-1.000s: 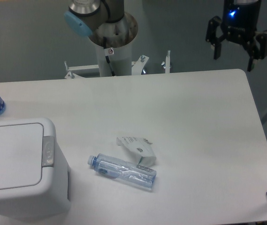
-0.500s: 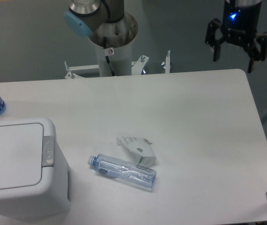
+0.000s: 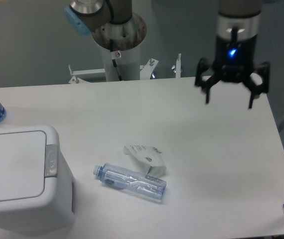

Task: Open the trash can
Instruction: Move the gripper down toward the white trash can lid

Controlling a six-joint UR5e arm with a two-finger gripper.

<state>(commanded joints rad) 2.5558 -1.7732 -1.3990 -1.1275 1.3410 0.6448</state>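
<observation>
Camera view: claw [image 3: 230,102] now lower and further left than half a second ago, dropped from beyond the far right corner to hang over the table [image 3: 207,149], fingers spread wide, holding nothing. Bin [image 3: 22,179] at near left, lid shut, grey tab [image 3: 51,160] on its right rim untouched. Well apart from the claw, with bottle [image 3: 131,182] and crumpled carton [image 3: 146,157] between. Probably the start of the approach; whole press left to do.
</observation>
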